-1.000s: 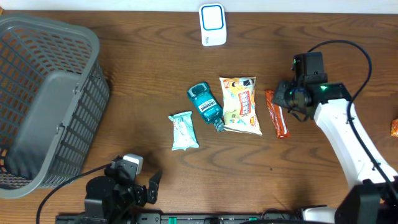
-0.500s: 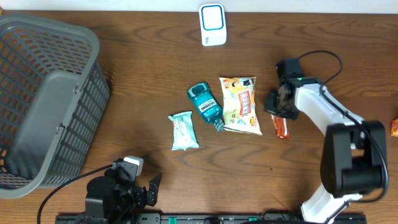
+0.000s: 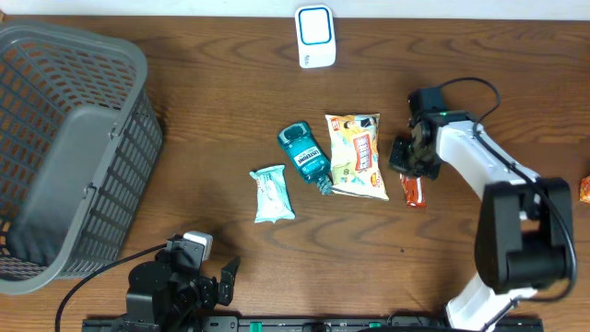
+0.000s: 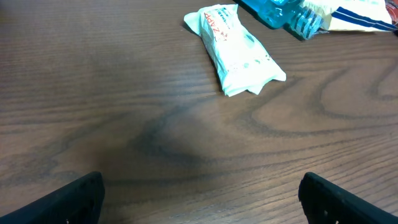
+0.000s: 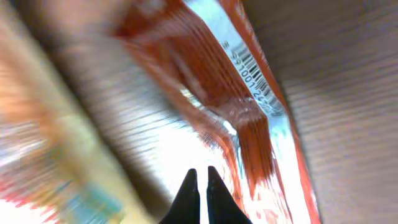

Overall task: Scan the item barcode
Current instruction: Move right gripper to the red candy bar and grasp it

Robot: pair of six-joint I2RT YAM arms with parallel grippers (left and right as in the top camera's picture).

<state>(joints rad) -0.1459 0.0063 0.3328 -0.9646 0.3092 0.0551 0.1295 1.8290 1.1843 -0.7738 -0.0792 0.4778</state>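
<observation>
While the pick-up step is judged in hand, the orange snack packet is shown right of centre, barcode uppermost. The right gripper is set on its wrapper with tips together; whether film is pinched cannot be told. Opening the right gripper is called for next. The left gripper is spread wide, empty, lower left.

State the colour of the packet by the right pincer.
Orange-red packet, best seen from the right wrist.
</observation>
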